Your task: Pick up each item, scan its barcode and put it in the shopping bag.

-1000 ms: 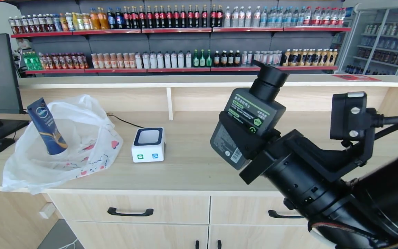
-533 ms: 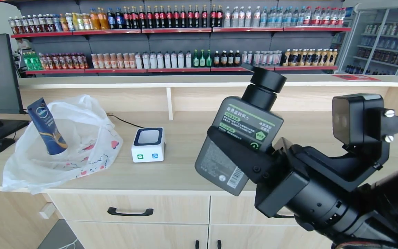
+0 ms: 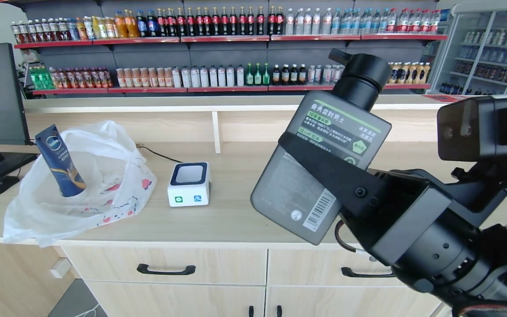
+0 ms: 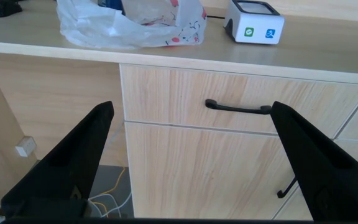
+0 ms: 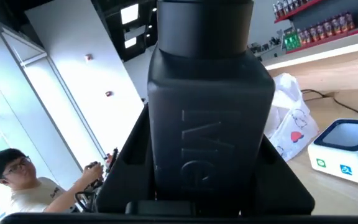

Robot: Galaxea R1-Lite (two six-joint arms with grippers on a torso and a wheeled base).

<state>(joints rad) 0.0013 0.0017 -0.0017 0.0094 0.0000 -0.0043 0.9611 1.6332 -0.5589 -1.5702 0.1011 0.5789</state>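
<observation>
**A:** What's on the counter (image 3: 236, 220)?

**B:** At its left end, a shopping bag (image 3: 117, 149), lying open.

**A:** And the bottle?

**B:** The bottle (image 3: 288, 189) is in the air above the right part of the counter. It's tilted, cap pointing up, with the barcode side facing the head camera. The right claw (image 3: 297, 152) is clamped across its middle.

**A:** The other claw?

**B:** The left claw (image 4: 191, 109) is spread wide with nothing in it, low in front of the drawers (image 4: 241, 99).

**A:** Smaller things?

**B:** A white scanner (image 3: 189, 184) stands just beside the bag. A blue tube (image 3: 60, 160) stands tilted inside the bag.
</observation>
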